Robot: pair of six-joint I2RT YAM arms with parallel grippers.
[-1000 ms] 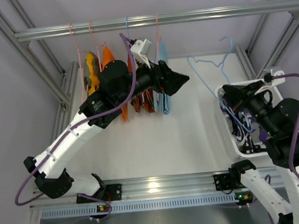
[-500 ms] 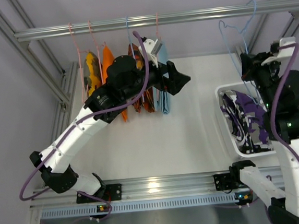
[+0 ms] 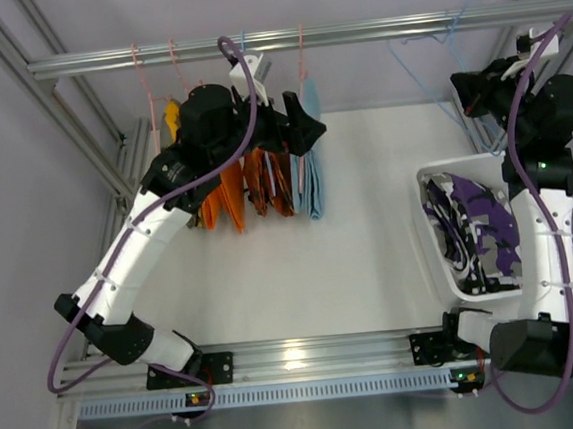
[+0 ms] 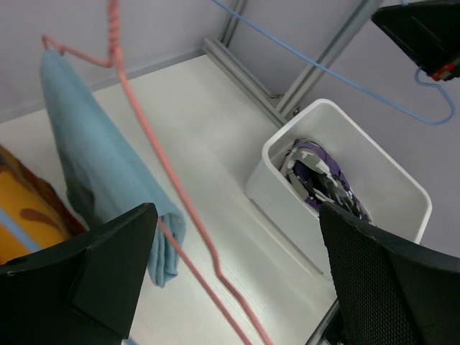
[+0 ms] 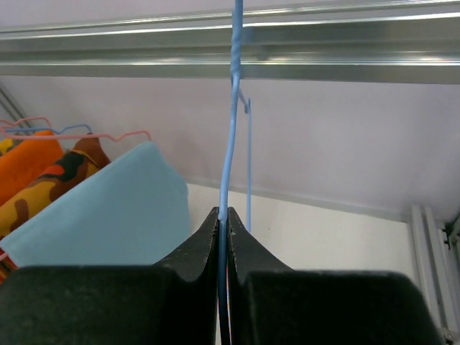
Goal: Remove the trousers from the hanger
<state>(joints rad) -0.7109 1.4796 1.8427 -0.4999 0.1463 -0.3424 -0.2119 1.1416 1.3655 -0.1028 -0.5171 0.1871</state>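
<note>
Judged all but finished. Found heaped in the white bin (image 4: 277, 190) at three o'clock on the bench (image 3: 351, 259): the trousers (image 3: 478, 223), clear of any wire. Clenched on the bare hanger (image 5: 230, 144), between one and two o'clock: the right tool (image 5: 223, 215), raised just under the rail (image 3: 301, 39); cannot tell whether hook and rail touch. Probably left to do: hanging or setting down the hanger, nothing more. Spread wide and grasping nothing at twelve o'clock: the left tool (image 4: 233, 277), just beside a pink hanger (image 4: 165, 172) and the light-blue garment (image 4: 93, 158). Open bench from centre to six o'clock for pulling back. Tight at twelve among rail and hanging clothes. Mind the bin rim under the right arm.
</note>
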